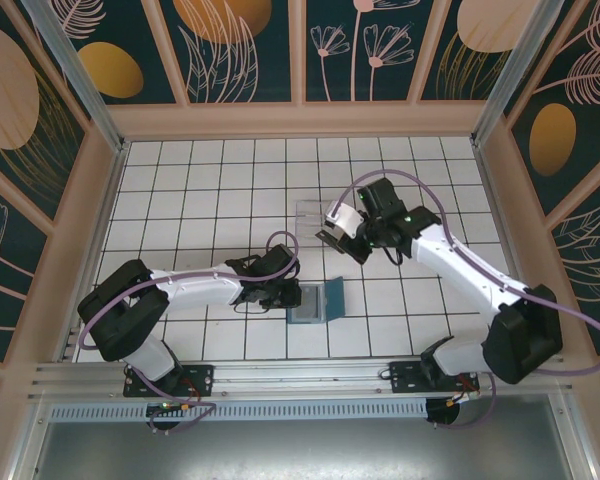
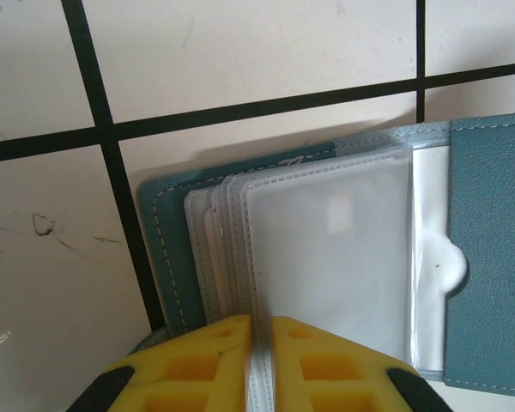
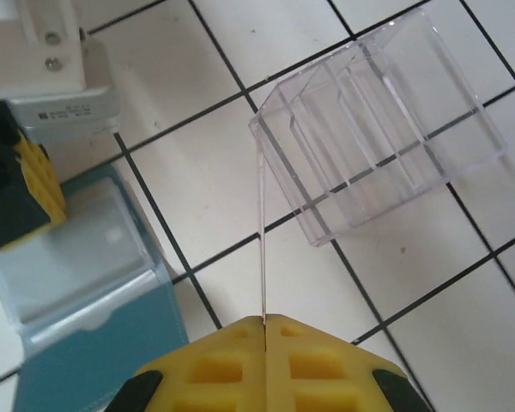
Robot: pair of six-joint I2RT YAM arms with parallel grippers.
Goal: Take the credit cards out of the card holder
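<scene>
Left tool pinches the card holder by its sleeves, anchoring it. Right tool, clamped on an edge-on credit card, aims at the clear tray.

Teal card holder on white table gridded with black lines.

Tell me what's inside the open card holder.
Stacked clear sleeves fill the card holder; the top one looks empty. Lower sleeves overlap, so any card in them is hidden.

White tiled floor, teal floral walls
</scene>
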